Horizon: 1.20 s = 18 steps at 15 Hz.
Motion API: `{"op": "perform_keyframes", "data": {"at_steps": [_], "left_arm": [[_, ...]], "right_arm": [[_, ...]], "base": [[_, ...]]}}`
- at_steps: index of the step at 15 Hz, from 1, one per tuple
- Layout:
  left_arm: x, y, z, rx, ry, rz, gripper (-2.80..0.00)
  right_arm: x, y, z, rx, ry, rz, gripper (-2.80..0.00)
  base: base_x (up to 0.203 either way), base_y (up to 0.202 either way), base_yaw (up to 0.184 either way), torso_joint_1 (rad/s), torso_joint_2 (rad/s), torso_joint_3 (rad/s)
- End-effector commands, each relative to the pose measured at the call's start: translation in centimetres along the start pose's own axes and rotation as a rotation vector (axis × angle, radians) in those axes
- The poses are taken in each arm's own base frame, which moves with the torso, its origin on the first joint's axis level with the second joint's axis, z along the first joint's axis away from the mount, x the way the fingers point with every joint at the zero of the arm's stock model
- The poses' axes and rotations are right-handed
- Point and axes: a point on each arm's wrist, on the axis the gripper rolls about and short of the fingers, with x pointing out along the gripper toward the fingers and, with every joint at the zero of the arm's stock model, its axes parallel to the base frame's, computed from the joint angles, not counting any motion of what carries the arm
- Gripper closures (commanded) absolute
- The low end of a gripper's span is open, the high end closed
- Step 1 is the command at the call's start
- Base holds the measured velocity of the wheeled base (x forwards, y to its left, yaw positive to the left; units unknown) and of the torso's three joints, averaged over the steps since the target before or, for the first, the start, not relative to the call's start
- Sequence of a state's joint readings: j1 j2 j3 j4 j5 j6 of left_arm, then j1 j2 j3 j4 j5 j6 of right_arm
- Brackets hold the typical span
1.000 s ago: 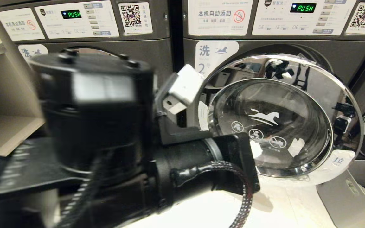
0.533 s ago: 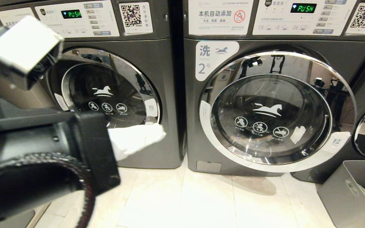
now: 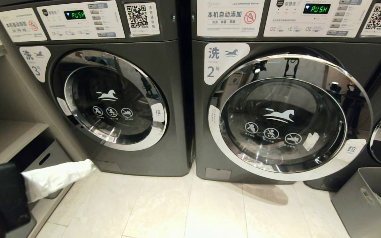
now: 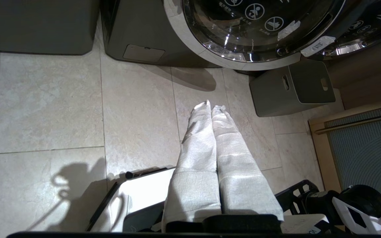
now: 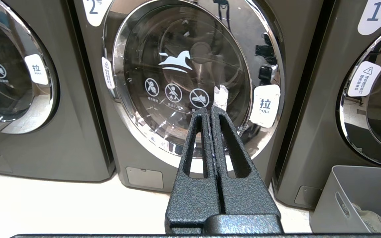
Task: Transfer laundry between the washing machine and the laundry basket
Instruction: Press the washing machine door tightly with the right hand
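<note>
A row of dark grey front-loading washers stood on pale floor tiles. The left hand (image 3: 88, 167), white-wrapped fingers pressed together and empty, hung low beside the shelving. The right hand (image 5: 210, 110), likewise closed on nothing, faced the slightly open chrome-rimmed door of washer two (image 3: 289, 119). The grey plastic laundry basket (image 3: 364, 201) holding clothes sat at that washer's right. Loading seemed not yet begun; next, that door's pull tab needed gripping.

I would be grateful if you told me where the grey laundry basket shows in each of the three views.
Head view: the laundry basket sits at the lower right corner, partly cut off.
Left wrist view: it stands on the floor tiles beneath the chrome door rim.
Right wrist view: lower right corner, some laundry inside.
Shared landmark: the door of washer 2.
</note>
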State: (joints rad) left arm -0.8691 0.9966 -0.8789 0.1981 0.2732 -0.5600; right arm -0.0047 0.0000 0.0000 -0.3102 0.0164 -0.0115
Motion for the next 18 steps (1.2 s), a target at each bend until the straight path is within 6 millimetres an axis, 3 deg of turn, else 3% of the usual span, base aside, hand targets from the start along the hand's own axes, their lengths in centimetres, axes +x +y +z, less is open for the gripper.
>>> {"op": "perform_keyframes", "data": {"at_steps": [1,4,6,7,9,11,14,18], "left_arm": [[-0.3,0.2,0.0,-0.008,-0.005,-0.004,0.00],[-0.5,0.2,0.0,-0.009,-0.009,-0.009,0.00],[-1.0,0.1,0.2,-0.014,-0.011,-0.049,0.00],[-1.1,0.1,0.3,-0.014,-0.002,-0.074,0.00],[-1.5,-0.3,1.0,-0.020,-0.026,-0.093,0.00],[-2.2,-0.8,2.2,-0.025,-0.066,-0.115,0.00],[-1.6,-1.7,3.4,-0.023,-0.079,-0.122,0.00],[-0.2,-2.4,3.8,-0.016,-0.060,-0.104,0.00]], "right_arm": [[0.1,0.0,-1.2,0.000,0.040,0.001,0.00],[0.2,0.0,-1.2,-0.012,0.070,-0.018,0.00],[1.4,-0.1,1.3,-0.005,0.112,-0.036,0.00],[2.7,-0.2,3.1,0.010,0.174,-0.057,0.00],[6.5,-0.3,4.0,0.028,0.414,-0.088,0.00],[10.0,-0.4,2.6,0.018,0.619,-0.103,0.00],[14.6,-0.3,-0.9,0.019,0.761,-0.049,0.00],[20.6,-0.1,-5.4,0.026,0.775,0.041,0.00]], "base": [[0.000,0.000,0.000,0.000,0.00,0.000],[0.000,0.000,0.000,0.000,0.00,0.000],[0.000,0.000,0.000,0.000,0.00,0.000],[0.000,0.000,0.000,0.000,0.00,0.000],[0.000,0.000,0.000,0.000,0.00,0.000],[0.000,0.000,0.000,0.000,0.00,0.000],[0.000,0.000,0.000,0.000,0.00,0.000],[0.000,0.000,0.000,0.000,0.00,0.000]]}}
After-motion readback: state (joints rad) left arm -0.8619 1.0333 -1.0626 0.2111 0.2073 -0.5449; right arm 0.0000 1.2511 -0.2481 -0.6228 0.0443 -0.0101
